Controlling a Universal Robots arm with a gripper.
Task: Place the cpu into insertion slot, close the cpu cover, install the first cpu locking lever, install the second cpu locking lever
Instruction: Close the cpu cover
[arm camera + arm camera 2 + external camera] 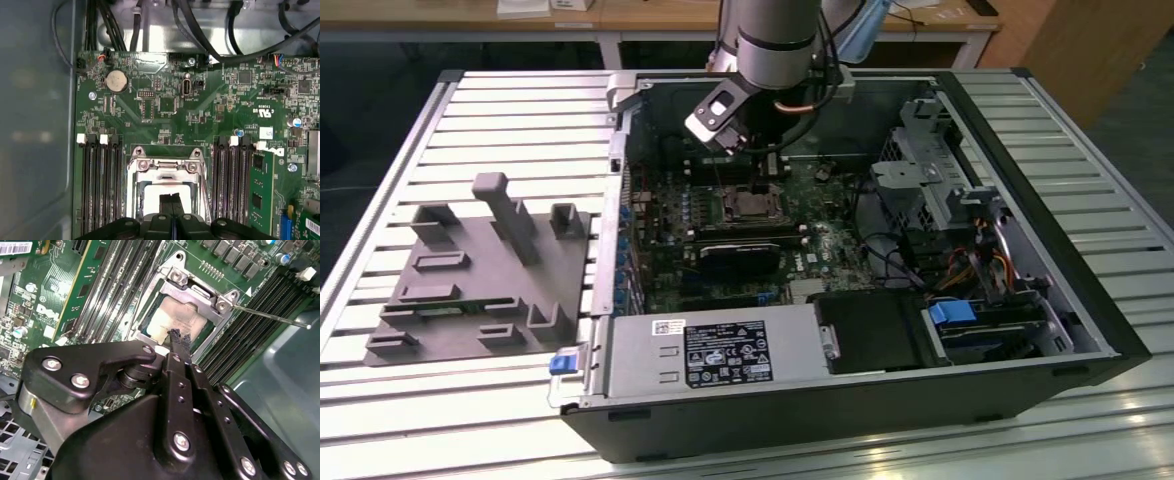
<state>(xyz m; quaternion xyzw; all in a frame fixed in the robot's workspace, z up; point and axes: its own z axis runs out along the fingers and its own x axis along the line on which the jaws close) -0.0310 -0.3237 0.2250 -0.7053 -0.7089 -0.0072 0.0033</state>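
Note:
The cpu (pixel 170 320) lies flat in the insertion slot (pixel 754 205) on the green motherboard, its dull pale top showing in both wrist views (pixel 150 200). The cpu cover (pixel 197 292), a silver frame with a square window, lies down around it (pixel 165 165). One thin metal locking lever (pixel 272 316) sticks out sideways from the socket's corner, unlatched. My gripper (pixel 176 337) hangs right over the cpu with its black fingers pressed together and nothing between them; its tips (pixel 171 200) sit at or just above the chip's top. In the exterior view the gripper (pixel 754 180) reaches down into the open case.
Long black memory slots (pixel 102 185) flank the socket on both sides (pixel 232 180). The case holds a power supply (pixel 707 355) at the front, a drive cage (pixel 947 190) on the exterior view's right, and loose cables (pixel 200 30). A grey fixture plate (pixel 474 270) lies beside the case.

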